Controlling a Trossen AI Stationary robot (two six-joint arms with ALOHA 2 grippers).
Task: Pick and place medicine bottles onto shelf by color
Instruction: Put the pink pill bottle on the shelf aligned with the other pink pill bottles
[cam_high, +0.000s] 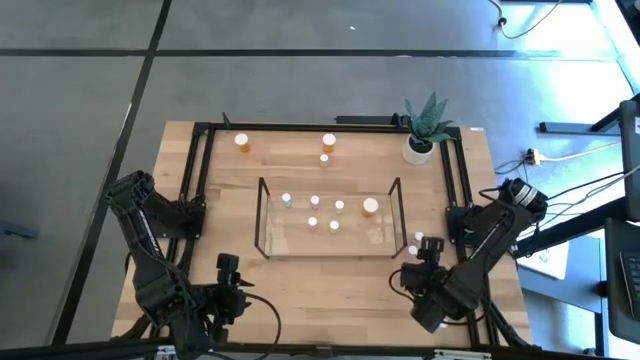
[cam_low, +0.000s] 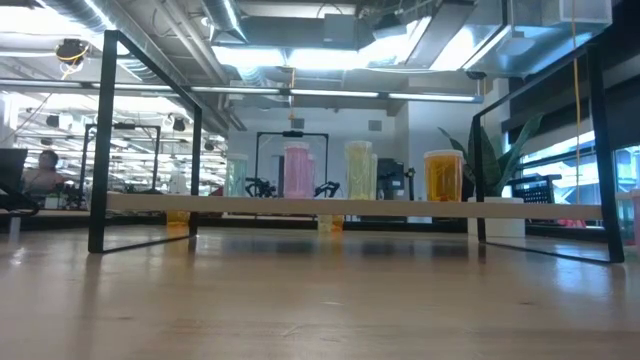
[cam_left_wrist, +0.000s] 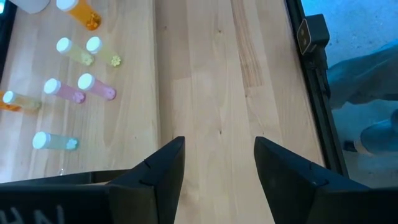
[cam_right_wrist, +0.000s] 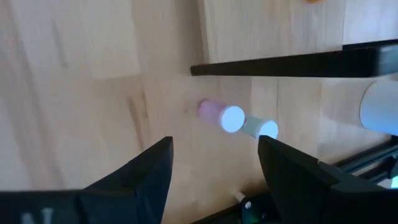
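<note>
At the near edge of the wooden table (cam_high: 340, 290) both grippers are held well above the top. The left gripper (cam_left_wrist: 217, 162) is at the near left corner, its two fingers spread apart over bare wood and holding nothing. The right gripper (cam_right_wrist: 214, 168) is at the near right side, also with its fingers spread and empty. Just in front of it two small bottles stand close together on the table, a pink one (cam_right_wrist: 221, 116) and a greenish one (cam_right_wrist: 260, 128), outside the right end of the shelf.

The shelf (cam_high: 330, 250) is in the middle of the table, a wooden rack with black frame ends. On it stand several bottles: a greenish one (cam_high: 286, 200), pink ones, pale yellow ones and a bigger orange bottle (cam_high: 370, 207) near the right end.

Behind the shelf, three more bottles are on the table: an orange one (cam_high: 243, 142) at the far left and two (cam_high: 328, 143) near the far middle. A plant in a white pot (cam_high: 421, 145) is at the far right corner.
</note>
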